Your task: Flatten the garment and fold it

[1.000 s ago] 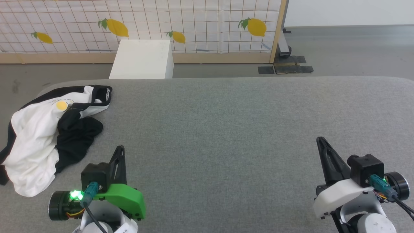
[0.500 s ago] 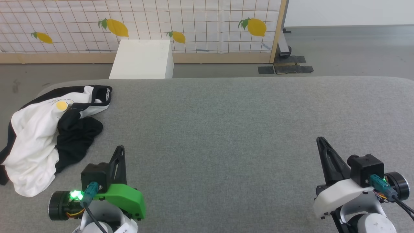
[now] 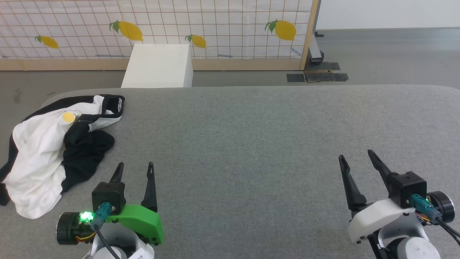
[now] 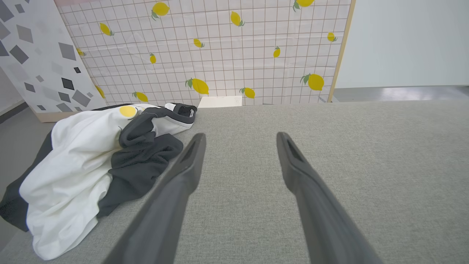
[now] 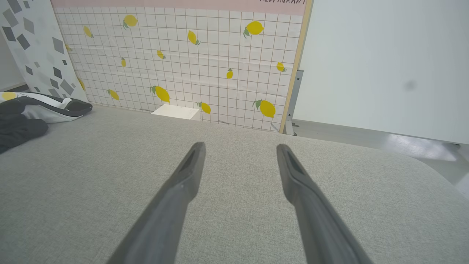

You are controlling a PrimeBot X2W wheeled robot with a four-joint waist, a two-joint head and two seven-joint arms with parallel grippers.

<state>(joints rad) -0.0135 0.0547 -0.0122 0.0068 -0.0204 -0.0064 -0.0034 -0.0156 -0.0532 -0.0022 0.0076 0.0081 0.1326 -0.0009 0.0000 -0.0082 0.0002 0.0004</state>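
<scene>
At left edge of the head frame, the garment [image 3: 39, 162] lies crumpled on the grey padded surface [image 3: 251, 136], not flattened. White body is bunched, with a black sleeve [image 3: 86, 151] heaped on its right side. Yellow round print [image 3: 68, 117] and black neck trim [image 3: 116, 104] are at the upper end. Beyond the surface's far edge are a white box [image 3: 158, 64] on grey floor [image 3: 377, 57], a lemon-print grid panel [image 3: 215, 21] behind it, and black tape patches [image 3: 318, 76] upper right. Left gripper [image 3: 136, 164] is at lower left, near the sleeve but apart from it, fingers spread wide, holding nothing. Right gripper [image 3: 355, 154] is at lower right, well apart from the cloth, fingers likewise spread and empty over bare fabric.
</scene>
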